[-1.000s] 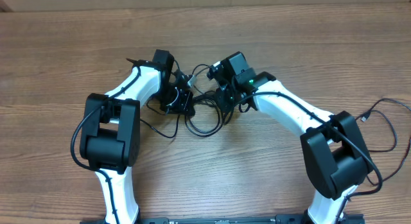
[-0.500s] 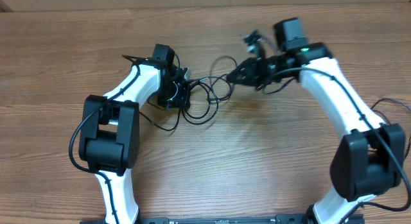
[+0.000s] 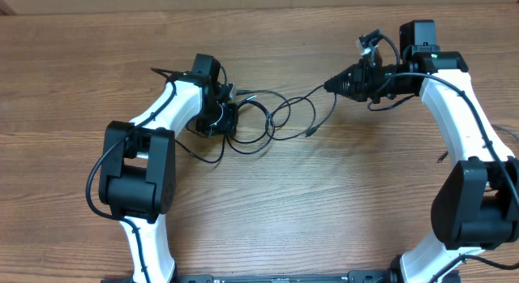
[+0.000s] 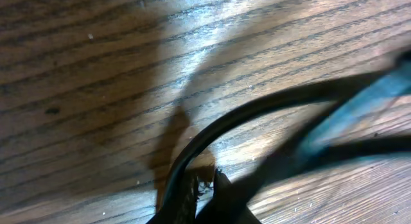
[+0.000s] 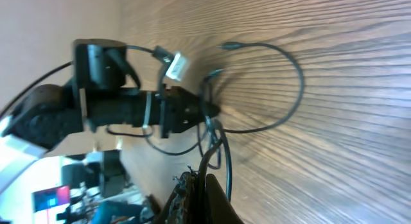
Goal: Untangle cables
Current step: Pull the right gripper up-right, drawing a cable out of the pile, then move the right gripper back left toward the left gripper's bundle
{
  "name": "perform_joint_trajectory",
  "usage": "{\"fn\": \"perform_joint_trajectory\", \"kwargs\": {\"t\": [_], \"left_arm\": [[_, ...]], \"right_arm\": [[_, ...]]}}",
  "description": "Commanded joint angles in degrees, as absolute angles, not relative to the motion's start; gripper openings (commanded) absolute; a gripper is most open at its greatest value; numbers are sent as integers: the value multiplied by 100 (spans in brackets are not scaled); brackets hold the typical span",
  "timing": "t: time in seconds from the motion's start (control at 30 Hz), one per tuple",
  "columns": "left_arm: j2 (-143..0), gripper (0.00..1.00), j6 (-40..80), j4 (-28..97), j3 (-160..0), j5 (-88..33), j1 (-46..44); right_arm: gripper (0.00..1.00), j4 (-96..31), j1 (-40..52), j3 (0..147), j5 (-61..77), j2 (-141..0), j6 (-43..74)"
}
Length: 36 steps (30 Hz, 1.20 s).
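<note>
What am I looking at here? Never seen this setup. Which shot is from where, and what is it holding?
Two white robot arms sit at a wooden table. The wide picture looks down from a fixed camera above. The other two come from small cameras on each arm's wrist, so they show that arm's own fingers close up. On the table lie thin black cables, looped over each other between the arms. The left hand appears closed on them at one side. The right hand pinches one strand, which runs nearly straight from the loops to it. The left wrist picture is a blurred close-up of cable over the wood. The right wrist picture looks across at the left hand and the loops.
</note>
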<state>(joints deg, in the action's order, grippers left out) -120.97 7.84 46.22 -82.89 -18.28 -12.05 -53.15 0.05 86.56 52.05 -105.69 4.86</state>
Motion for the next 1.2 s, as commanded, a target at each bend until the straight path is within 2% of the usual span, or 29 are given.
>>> {"fn": "perform_joint_trajectory", "kwargs": {"t": [0.0,0.17,0.23,0.5,0.67,0.73,0.8,0.87,1.0,1.17], "left_arm": [[-12300,13,836,4641,-8169,-1168,-1208],[-12300,13,836,4639,-8169,-1166,-1208],[-12300,13,834,4635,-8169,-1166,-1208],[-12300,12,834,4639,-8169,-1166,-1208],[-12300,12,832,4641,-8169,-1164,-1208],[-12300,12,832,4637,-8169,-1164,-1208],[-12300,13,832,4622,-8169,-1164,-1208],[-12300,13,832,4617,-8169,-1164,-1208],[-12300,13,832,4624,-8169,-1164,-1208],[-12300,14,832,4622,-8169,-1164,-1208]], "right_arm": [[4,-5288,222,8772,4598,-10438,447],[4,-5356,768,8772,4051,-10442,565],[4,-5347,998,8770,3610,-10455,902],[4,-4827,1671,8552,1372,-10460,854],[6,-4941,1804,8552,1310,-10460,854],[10,-5022,1839,8552,1308,-10460,854],[36,-5024,1837,8552,1306,-10460,854],[54,-4967,1837,8552,1308,-10460,854],[58,-4923,1837,8552,1317,-10460,856],[57,-5015,1839,8552,1815,-10460,858]]}}
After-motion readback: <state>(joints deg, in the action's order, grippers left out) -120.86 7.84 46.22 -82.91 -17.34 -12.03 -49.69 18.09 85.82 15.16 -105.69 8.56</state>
